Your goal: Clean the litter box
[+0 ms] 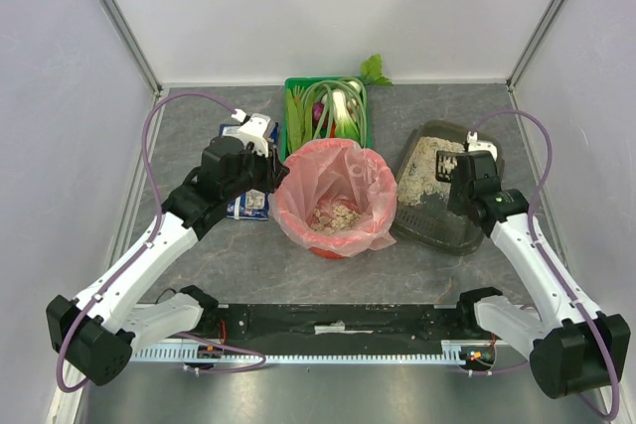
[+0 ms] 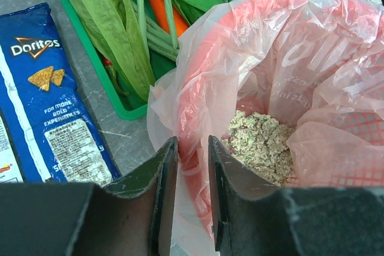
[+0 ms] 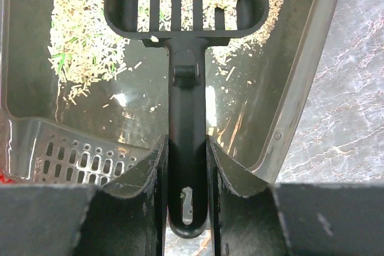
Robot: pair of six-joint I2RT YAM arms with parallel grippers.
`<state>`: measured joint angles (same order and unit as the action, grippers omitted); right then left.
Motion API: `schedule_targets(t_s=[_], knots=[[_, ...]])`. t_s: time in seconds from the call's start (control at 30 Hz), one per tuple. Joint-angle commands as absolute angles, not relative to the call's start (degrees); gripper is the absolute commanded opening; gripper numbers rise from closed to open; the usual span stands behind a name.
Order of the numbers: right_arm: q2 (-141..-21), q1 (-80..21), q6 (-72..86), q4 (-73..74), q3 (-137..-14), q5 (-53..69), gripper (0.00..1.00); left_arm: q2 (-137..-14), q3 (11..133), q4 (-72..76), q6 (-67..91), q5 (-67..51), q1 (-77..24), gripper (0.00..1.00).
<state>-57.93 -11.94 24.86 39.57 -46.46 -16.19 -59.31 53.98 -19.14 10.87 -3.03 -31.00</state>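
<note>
One scoop (image 3: 186,82) tight in right claw (image 3: 185,141), one pink bag (image 2: 312,46) seemingly in left claw (image 2: 192,142).

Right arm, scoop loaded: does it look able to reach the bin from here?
Probably yes. The right gripper holds the scoop in the litter box, which sits right beside the bin; nothing stands between them, and the left gripper pinches the bag at the left rim, mouth open.

"Doritos" and "FOR MORE BOLD EXPERIENCES" on the blue chip bag (image 2: 48,109); faint unreadable white lettering on the pink bag (image 2: 300,58)
</note>
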Motion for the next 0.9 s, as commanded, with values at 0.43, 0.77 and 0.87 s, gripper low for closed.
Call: schedule_targets(t_s=[0.43, 0.77, 0.87], knots=[[-56.69, -10.02, 22.33, 40.17, -51.85, -13.66, 0.0, -58.1, 54.05, -16.79, 8.61, -1.5, -31.2, 0.33], [-58.18, -9.4, 26.95, 35.95, -49.83, 1.34, 0.0, -57.83, 53.79, -16.52, 8.53, -1.05, -31.2, 0.33], [-60.12, -9.32, 26.9, 42.88, -52.47, -16.07, 0.0, -57.66, 53.79, -16.53, 8.61, -1.58, -31.2, 0.33]])
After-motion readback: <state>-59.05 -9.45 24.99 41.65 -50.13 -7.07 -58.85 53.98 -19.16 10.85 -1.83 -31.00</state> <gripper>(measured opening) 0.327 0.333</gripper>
